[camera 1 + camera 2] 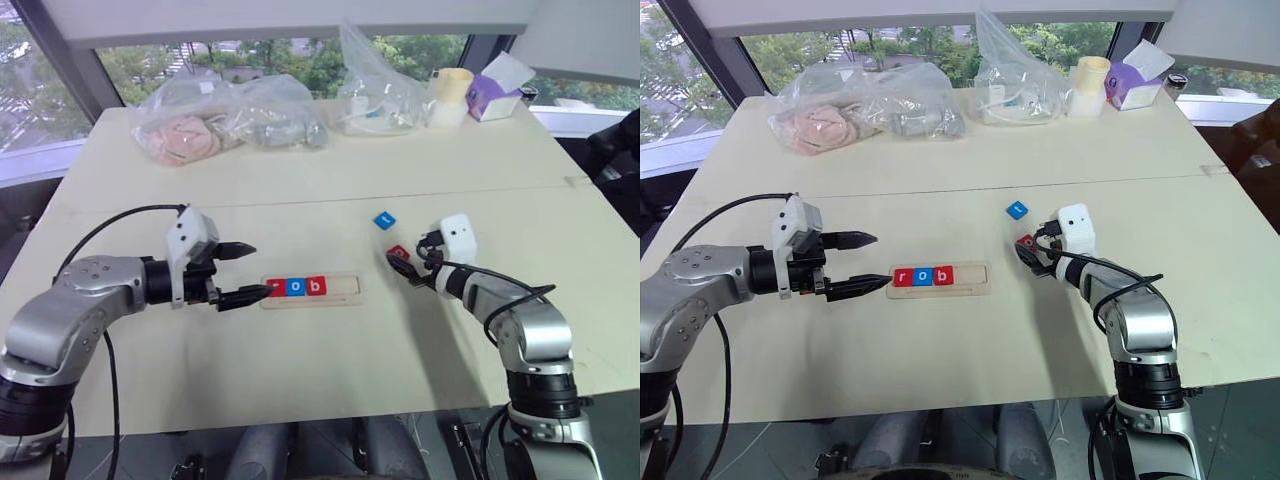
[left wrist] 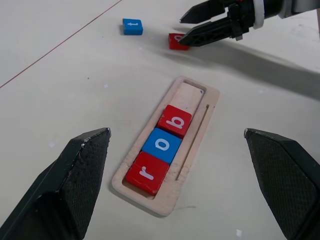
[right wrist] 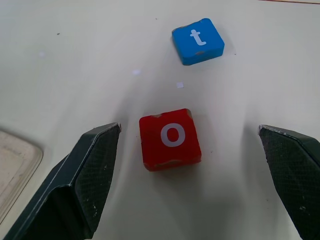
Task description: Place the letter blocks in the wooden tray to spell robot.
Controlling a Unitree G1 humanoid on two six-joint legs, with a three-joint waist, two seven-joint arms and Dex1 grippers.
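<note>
Tiles r, o, b already sit in the wooden tray [image 1: 312,290] just ahead of the left claw [image 1: 243,272], wide open and empty; right claw [image 3: 187,150], equally wide and empty, straddles the red o block [image 3: 171,139], presumably next; blue t block [image 3: 198,41] lies just beyond.

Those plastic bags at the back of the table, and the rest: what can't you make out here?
- Plastic bags, eye views: contents blurred by crinkled plastic.
- Purple box: print too small to read.
- Red o block, eye views: partly hidden by the right gripper.
- Wooden tray, right wrist view: cut off by the picture's edge.
</note>
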